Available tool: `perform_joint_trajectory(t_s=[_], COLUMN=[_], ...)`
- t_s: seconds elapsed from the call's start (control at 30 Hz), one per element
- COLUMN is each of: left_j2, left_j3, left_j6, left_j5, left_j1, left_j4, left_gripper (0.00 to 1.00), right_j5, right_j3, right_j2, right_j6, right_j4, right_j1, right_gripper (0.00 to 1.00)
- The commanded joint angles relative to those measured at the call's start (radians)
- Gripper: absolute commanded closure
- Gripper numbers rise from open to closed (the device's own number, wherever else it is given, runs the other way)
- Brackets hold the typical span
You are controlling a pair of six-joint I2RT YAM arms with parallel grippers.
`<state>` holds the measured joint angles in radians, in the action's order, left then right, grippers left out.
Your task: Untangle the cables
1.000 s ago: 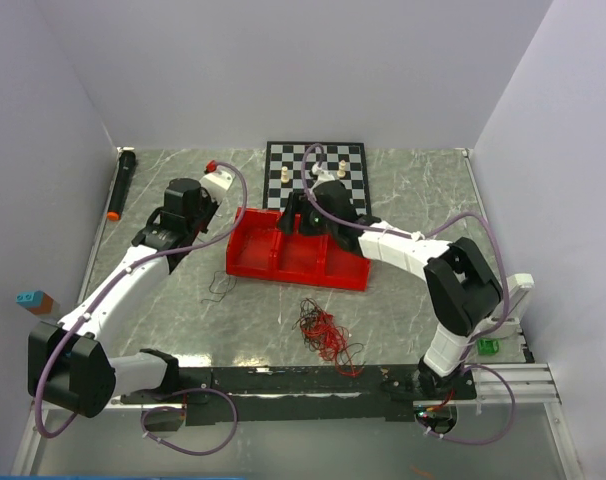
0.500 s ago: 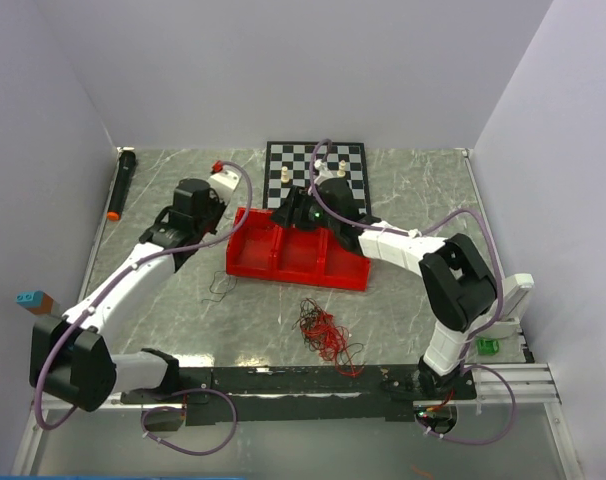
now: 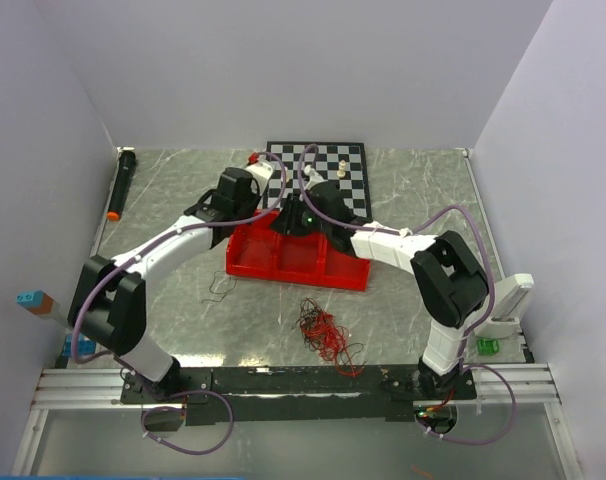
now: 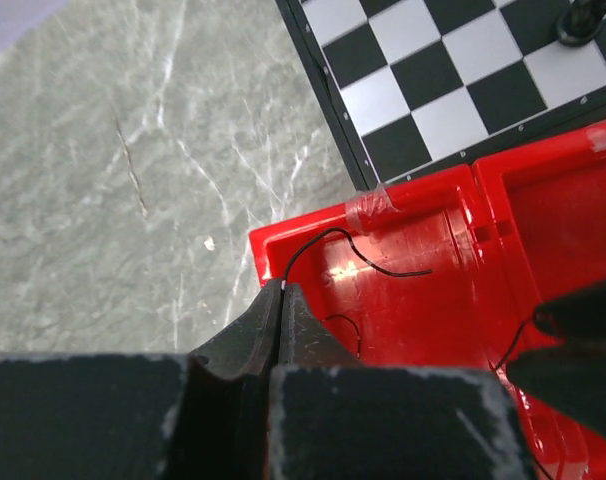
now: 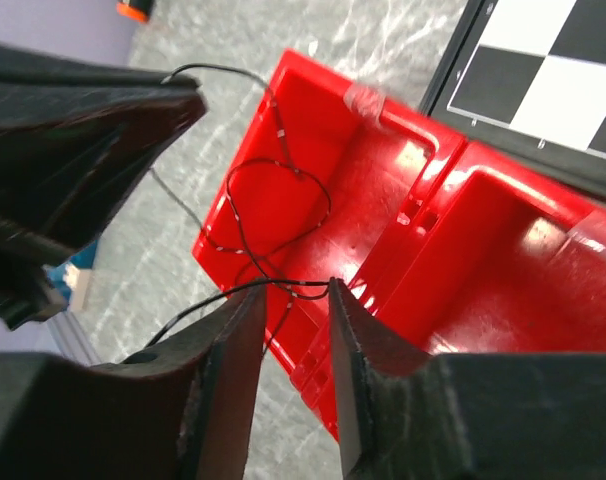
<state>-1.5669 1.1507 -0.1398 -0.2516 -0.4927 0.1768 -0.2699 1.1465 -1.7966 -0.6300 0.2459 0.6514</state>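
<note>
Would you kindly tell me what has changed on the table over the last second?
The left gripper, shut on a thin black wire, swung right to the left end of the red tray. The right gripper edged slightly left, jaws open astride that wire. The cable bundle, tray and chessboard stayed put.

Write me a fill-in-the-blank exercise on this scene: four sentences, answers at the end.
1. The left hand is shut on a thin ____ wire.
2. The right hand stands ____, that wire passing between its fingers.
3. Both hands hover over the ____ tray.
4. Behind the tray lies a ____ with a few pieces on it.
Missing words: black; open; red; chessboard.
</note>
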Motion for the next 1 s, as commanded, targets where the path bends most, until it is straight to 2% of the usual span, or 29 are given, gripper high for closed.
perform_joint_trajectory(t_s=[0.0, 0.1, 0.17, 0.23, 0.27, 0.43, 0.5, 0.67, 0.8, 0.97], left_j2=[0.001, 0.016, 0.015, 0.01, 0.01, 0.053, 0.088, 0.215, 0.312, 0.376], left_j3=[0.001, -0.035, -0.039, -0.014, 0.0, 0.133, 0.174, 0.15, 0.089, 0.021], left_j6=[0.063, 0.089, 0.108, 0.117, 0.121, 0.132, 0.114, 0.052, 0.003, -0.037], left_j5=[0.006, 0.076, 0.145, 0.204, 0.237, 0.366, 0.386, 0.457, 0.524, 0.584], left_j1=[-0.004, -0.006, -0.004, 0.002, 0.009, 0.124, 0.187, 0.391, 0.564, 0.643], left_j4=[-0.059, -0.077, -0.069, -0.043, -0.025, 0.136, 0.196, 0.296, 0.326, 0.378], left_gripper=[0.94, 0.84, 0.68, 0.47, 0.41, 0.13, 0.07, 0.05, 0.05, 0.06], right_j5=[0.055, 0.075, 0.093, 0.116, 0.132, 0.23, 0.27, 0.353, 0.365, 0.403], right_j3=[0.062, 0.064, 0.067, 0.085, 0.096, 0.156, 0.185, 0.349, 0.419, 0.567], right_j2=[0.008, 0.014, 0.022, 0.02, 0.019, 0.003, -0.004, -0.108, -0.168, -0.282], right_j6=[0.046, 0.047, 0.053, 0.069, 0.076, 0.105, 0.127, 0.159, 0.165, 0.181], right_j4=[-0.036, -0.042, -0.053, -0.079, -0.098, -0.206, -0.24, -0.427, -0.483, -0.611], right_j1=[0.024, 0.027, 0.03, 0.043, 0.048, 0.071, 0.091, 0.129, 0.14, 0.143], right_gripper=[0.64, 0.66, 0.67, 0.68, 0.68, 0.71, 0.71, 0.72, 0.72, 0.73])
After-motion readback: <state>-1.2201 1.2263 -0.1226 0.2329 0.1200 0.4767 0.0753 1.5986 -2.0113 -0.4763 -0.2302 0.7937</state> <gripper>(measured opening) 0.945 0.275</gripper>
